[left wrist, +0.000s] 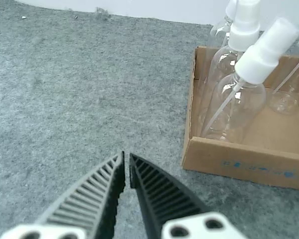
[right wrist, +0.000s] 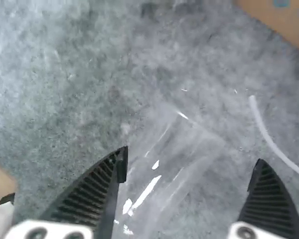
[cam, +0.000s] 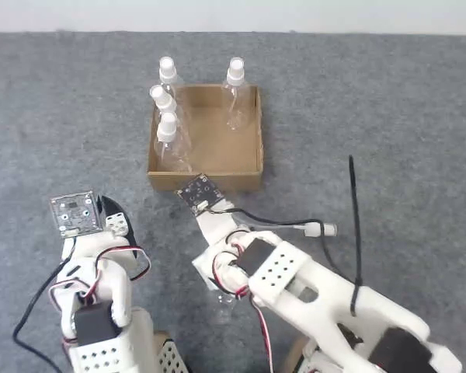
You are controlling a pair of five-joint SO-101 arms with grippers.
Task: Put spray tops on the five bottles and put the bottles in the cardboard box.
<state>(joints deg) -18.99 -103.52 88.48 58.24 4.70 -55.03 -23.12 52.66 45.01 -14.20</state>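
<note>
Bottles [cam: 167, 130] and cardboard box [cam: 206, 180] are sitting right of the left gripper [left wrist: 127, 167], which is hovering closed, fingertips nearly touching, above the grey carpet [left wrist: 65, 89]. Four capped bottles are standing inside the box. The right gripper [right wrist: 192, 158] is hanging open, straddling the fifth bottle [right wrist: 159, 164], which is lying on its side. A loose spray top [cam: 320, 228] is lying farther right.

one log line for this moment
box: four capped bottles | fifth bottle: uncapped, lying on mat | spray top: loose on mat | right gripper: open astride it | left gripper: shut, empty
</note>
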